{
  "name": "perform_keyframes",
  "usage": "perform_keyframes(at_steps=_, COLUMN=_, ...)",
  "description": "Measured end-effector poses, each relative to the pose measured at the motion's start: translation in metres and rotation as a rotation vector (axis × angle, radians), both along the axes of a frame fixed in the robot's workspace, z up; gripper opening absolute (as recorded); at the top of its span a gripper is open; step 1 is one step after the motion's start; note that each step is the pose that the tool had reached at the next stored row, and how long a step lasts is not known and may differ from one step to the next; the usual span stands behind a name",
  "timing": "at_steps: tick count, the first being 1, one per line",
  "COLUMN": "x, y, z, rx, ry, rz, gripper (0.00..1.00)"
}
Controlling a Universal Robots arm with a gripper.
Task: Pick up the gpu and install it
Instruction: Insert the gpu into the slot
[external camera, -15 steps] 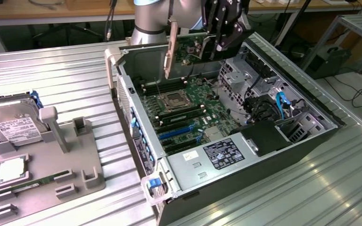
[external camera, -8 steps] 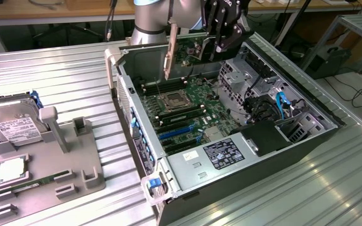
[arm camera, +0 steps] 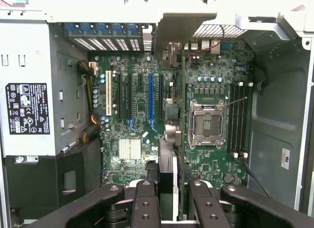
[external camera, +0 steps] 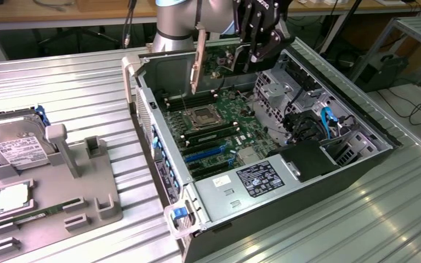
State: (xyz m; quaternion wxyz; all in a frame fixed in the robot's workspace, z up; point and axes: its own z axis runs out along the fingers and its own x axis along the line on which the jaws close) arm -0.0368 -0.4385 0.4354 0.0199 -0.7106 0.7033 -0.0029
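Observation:
My gripper hangs over the far end of the open computer case, shut on the gpu. The card is held on edge, its green circuit-board face showing and its silver end bracket toward the exterior view's left. In the wrist view the gpu appears edge-on between the two black fingers, above the motherboard, close to the blue expansion slot and the CPU socket. The card is clear of the motherboard and touches no slot.
The power supply sits at the case's near end, with cables and drive bays along the exterior view's right. To the left, a grey fixture holds a silver hard drive, a processor chip and a memory stick.

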Motion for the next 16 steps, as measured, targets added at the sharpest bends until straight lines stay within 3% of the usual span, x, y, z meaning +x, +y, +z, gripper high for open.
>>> perform_keyframes(at_steps=16, x=0.0, y=0.0, z=-0.0065, rx=0.0, ry=0.0, rz=0.0, gripper=0.28)
